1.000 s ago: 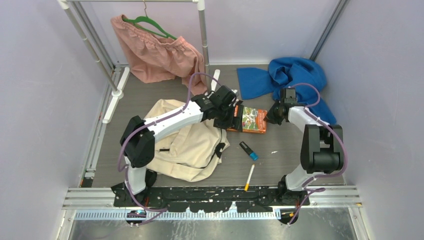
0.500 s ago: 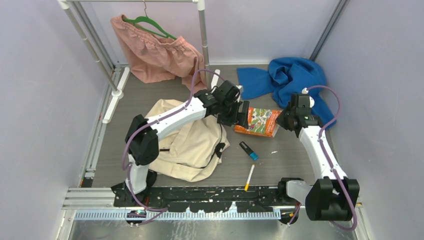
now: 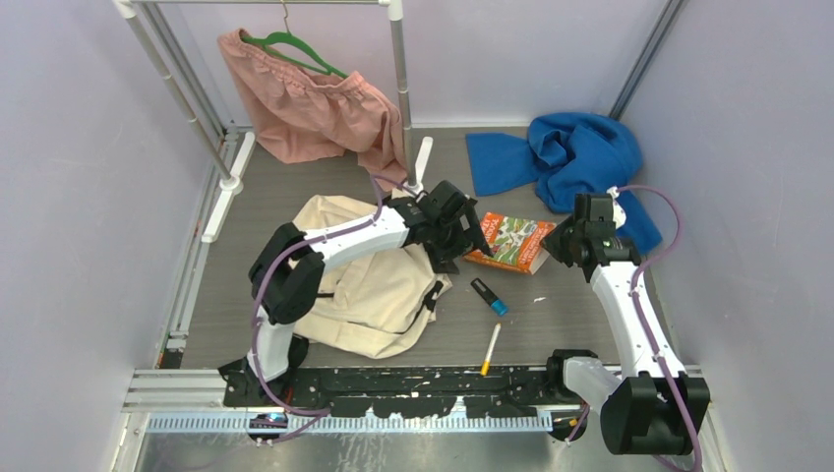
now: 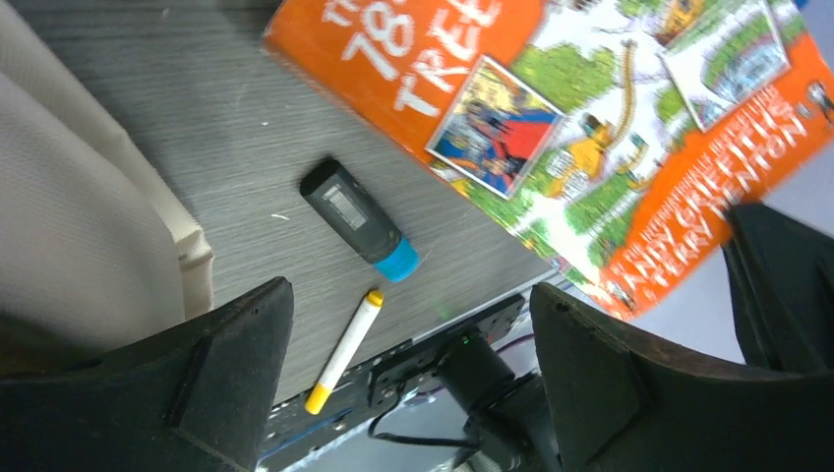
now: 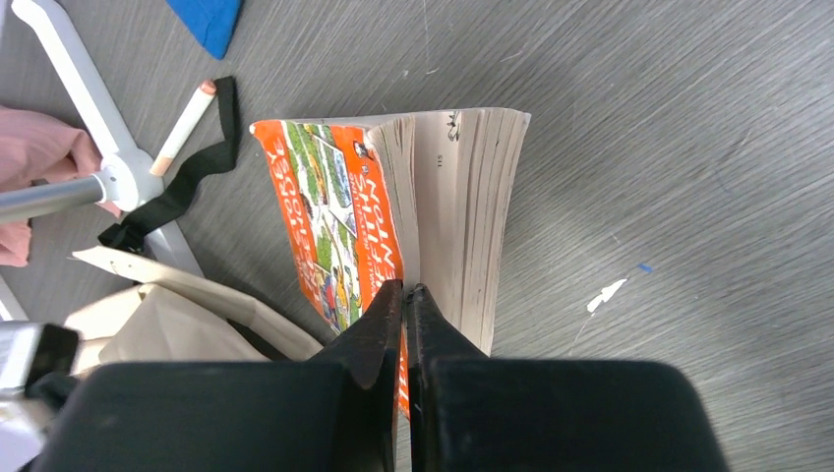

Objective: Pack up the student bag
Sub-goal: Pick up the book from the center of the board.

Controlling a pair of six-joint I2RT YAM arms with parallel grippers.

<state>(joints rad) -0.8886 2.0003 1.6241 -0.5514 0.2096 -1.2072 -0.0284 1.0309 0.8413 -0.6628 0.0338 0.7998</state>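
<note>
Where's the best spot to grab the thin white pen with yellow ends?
Take the thin white pen with yellow ends mid-barrel, straight down from above, jaws across its narrow width. It lies flat on the grey table, clear of the black blue-capped marker.

The student bag (image 3: 379,295) is a large backpack of soft cream-beige fabric. It lies slumped flat on the left half of the grey desk (image 3: 580,305), towards the near edge. The cloth is rumpled and folded over itself, with no part standing upright. Black zipper lines curve across its near right side. At its far end a black strap (image 5: 182,192) trails loose over the desk.
</note>
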